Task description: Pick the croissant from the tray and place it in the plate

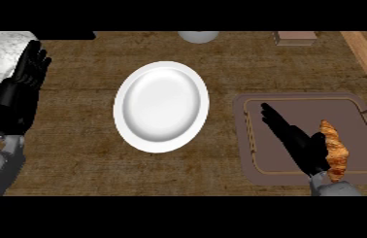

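Note:
A golden-brown croissant (334,149) lies on the brown tray (301,103) at the right, toward the tray's right side. My right hand (299,141) is over the tray just left of the croissant, fingers straight and pointing up-left, its heel beside the pastry. A white plate (161,106) sits at the counter's middle, with nothing on it. My left hand (27,69) rests open at the left edge, fingers up.
A white round object (198,36) stands at the back edge above the plate. A small brown box (294,37) sits at the back right. A pale marbled surface (14,45) shows at the back left corner.

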Controlling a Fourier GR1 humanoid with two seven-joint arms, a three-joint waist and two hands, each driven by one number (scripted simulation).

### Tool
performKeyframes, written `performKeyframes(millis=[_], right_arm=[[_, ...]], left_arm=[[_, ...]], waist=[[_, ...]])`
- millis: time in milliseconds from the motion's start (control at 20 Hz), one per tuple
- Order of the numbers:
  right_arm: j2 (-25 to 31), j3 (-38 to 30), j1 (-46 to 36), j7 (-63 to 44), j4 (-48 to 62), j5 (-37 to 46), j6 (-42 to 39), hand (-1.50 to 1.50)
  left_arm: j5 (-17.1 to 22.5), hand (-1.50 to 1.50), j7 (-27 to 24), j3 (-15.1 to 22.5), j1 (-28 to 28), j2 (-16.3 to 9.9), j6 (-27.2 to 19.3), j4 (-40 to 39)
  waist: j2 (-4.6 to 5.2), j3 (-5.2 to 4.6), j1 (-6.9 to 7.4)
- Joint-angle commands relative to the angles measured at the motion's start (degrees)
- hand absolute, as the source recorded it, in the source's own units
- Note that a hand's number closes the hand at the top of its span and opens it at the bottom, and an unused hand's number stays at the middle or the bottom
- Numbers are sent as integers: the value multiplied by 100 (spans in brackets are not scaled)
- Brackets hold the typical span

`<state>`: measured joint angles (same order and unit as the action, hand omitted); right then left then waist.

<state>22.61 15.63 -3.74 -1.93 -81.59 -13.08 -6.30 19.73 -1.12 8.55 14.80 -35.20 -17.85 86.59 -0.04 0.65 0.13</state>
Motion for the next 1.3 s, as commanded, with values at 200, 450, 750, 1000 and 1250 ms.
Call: performKeyframes(millis=[200, 450, 750, 1000, 1250], right_arm=[[-576, -1817, -1227, -370, -265, -499, 2006, -150], [732, -681, -1007, -898, 126, 2425, 2838, 150], [-363, -376, 141, -506, -494, 2807, 3890, -150], [453, -529, 486, -1475, -1435, 3699, 3970, -150], [1321, -949, 742, -2657, -2742, 3952, 3113, -150]], left_arm=[[-387, 0, 96, 570, -223, 366, -46, -197], [-304, 0, 516, 729, 63, 521, 39, -368], [-700, 0, 113, 820, 119, 998, 35, -916], [-761, 0, 440, 821, -26, 969, 52, -543], [-609, 0, 222, 445, -5, 883, 380, -852]], waist=[[6, -69, -120], [41, -87, -121], [5, -71, -110], [-28, -73, -105], [-19, -78, -127]])
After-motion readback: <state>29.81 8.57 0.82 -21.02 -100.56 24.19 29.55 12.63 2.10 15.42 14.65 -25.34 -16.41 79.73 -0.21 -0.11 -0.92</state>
